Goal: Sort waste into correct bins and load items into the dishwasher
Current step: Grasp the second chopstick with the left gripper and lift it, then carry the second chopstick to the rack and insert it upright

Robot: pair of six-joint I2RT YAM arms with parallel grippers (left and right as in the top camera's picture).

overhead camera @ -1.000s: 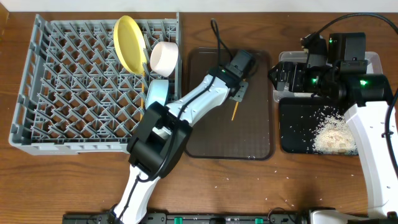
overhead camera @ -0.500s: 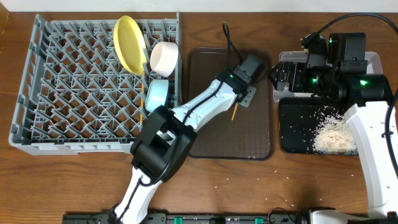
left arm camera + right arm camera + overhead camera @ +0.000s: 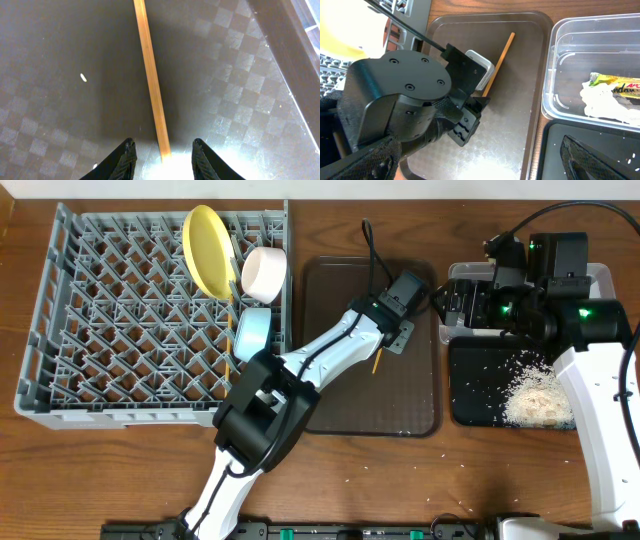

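Observation:
One wooden chopstick [image 3: 150, 80] lies on the brown tray [image 3: 350, 400]; it also shows in the right wrist view as a chopstick [image 3: 502, 55]. My left gripper [image 3: 164, 159] is open low over the tray, its fingertips either side of the chopstick's near end without touching it. In the grey dishwasher rack [image 3: 110, 330] stand a yellow plate [image 3: 205, 250], a white bowl [image 3: 264, 272] and a light blue bowl [image 3: 252, 332]. My right gripper [image 3: 485, 167] is open and empty, up over the gap between brown tray and bins. The clear bin [image 3: 590, 40] holds the snack wrapper [image 3: 615, 86].
Whitish crumbs [image 3: 530, 395] are heaped in the black tray [image 3: 470, 395] in front of the clear bin. A few loose crumbs [image 3: 352, 474] lie on the wooden table near the front edge. My left arm [image 3: 320, 355] stretches across the rack's right edge onto the brown tray.
My left gripper has moved right and slightly nearer across the brown tray, ending over the chopstick's end. The right arm and the dishes in the rack have stayed put.

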